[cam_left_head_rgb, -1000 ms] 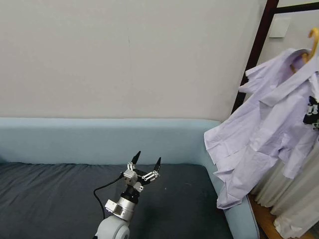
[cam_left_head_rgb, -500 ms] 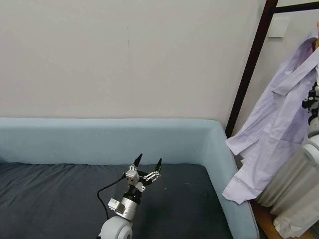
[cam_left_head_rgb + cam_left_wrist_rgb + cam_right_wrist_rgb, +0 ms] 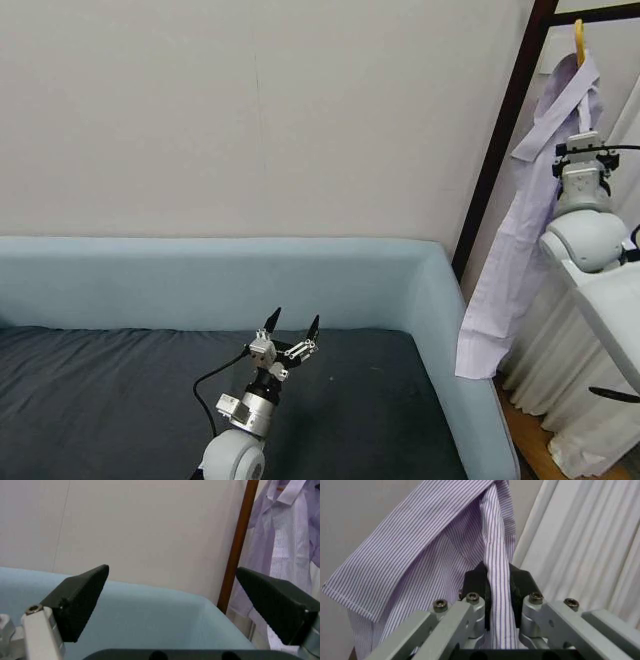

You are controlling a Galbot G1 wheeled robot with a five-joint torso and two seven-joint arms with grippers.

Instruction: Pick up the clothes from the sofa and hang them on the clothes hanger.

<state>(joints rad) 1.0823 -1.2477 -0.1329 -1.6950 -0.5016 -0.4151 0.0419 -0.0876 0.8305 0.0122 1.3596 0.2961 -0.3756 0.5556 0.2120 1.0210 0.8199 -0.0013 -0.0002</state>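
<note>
A lilac striped shirt (image 3: 520, 240) hangs on a yellow hanger (image 3: 578, 36) against the dark wooden rack (image 3: 505, 130) at the right end of the sofa. My right gripper (image 3: 582, 146) is raised beside the rack and is shut on a fold of the shirt (image 3: 497, 588); its dark pads (image 3: 477, 592) pinch the cloth. My left gripper (image 3: 292, 331) stands open above the dark sofa seat (image 3: 110, 400), fingers (image 3: 80, 600) wide apart with nothing between them.
The light blue sofa back (image 3: 220, 280) and armrest (image 3: 450, 350) border the seat. A plain wall (image 3: 250, 110) rises behind. White curtains (image 3: 580, 400) hang right of the rack, over a strip of wooden floor (image 3: 525, 440).
My right gripper has lifted the shirt up and in toward the rack; the shirt now hangs narrow and straight from the hanger instead of spreading out. The left arm has stayed put.
</note>
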